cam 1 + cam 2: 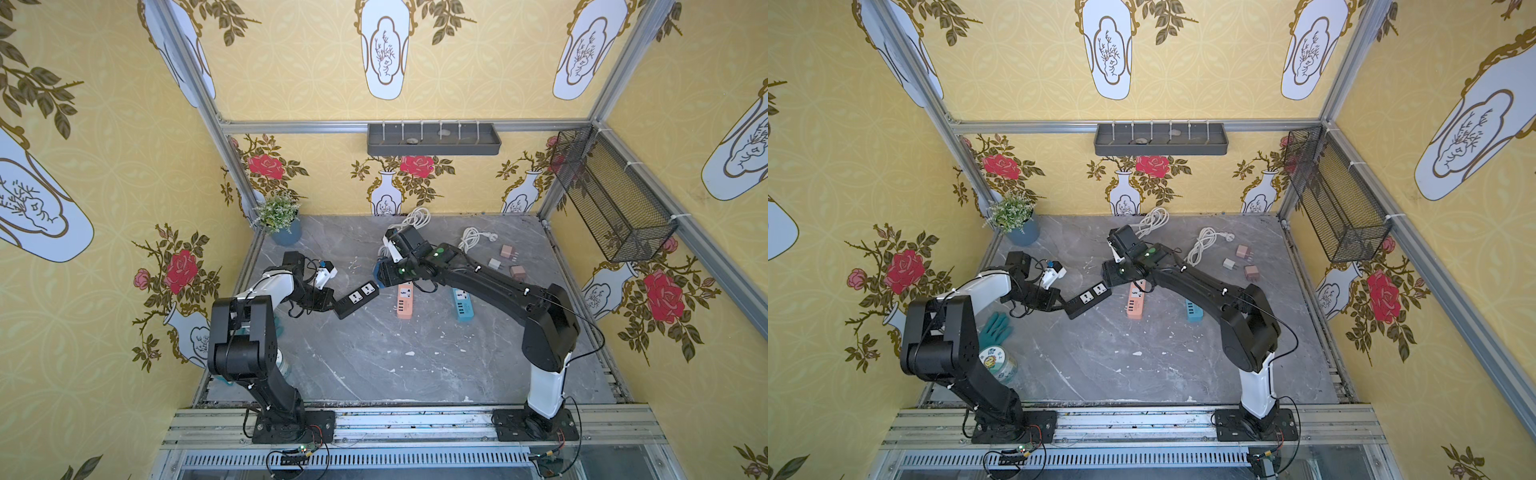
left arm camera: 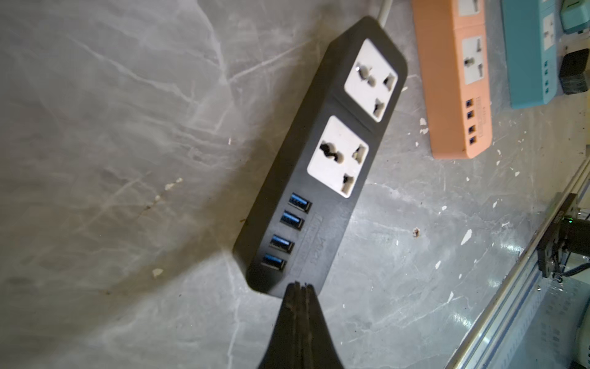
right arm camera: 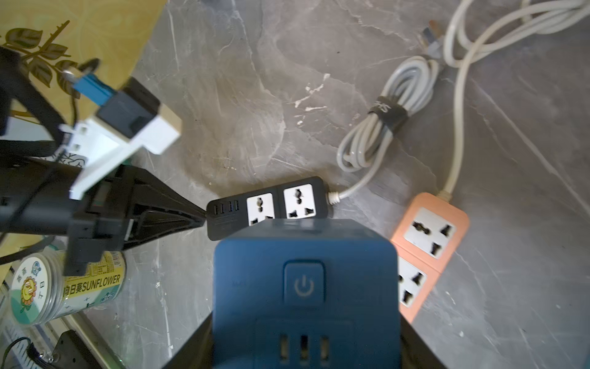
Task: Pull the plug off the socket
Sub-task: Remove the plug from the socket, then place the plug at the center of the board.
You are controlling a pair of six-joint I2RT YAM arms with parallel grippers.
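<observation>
My top views are bright, even and sharp; wrist views run dimmer, with near objects blurred and soft shadows.

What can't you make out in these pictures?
- Blue adapter: in the right wrist view its near end runs off the picture edge.
- Right tool: hidden behind that adapter there.
- Orange strip: in a top view the right arm covers its far end.

Jar (image 3: 68,287) standing on table, label reads "SUNFLOWER" after Chinese characters, partly legible; lid shows sunflower cartoon. Blue adapter (image 3: 305,287) bears power symbol on button. Cable strap (image 3: 388,115) carries lettering, too blurred to read. Black power strip (image 2: 319,159) embossed text illegible.
</observation>
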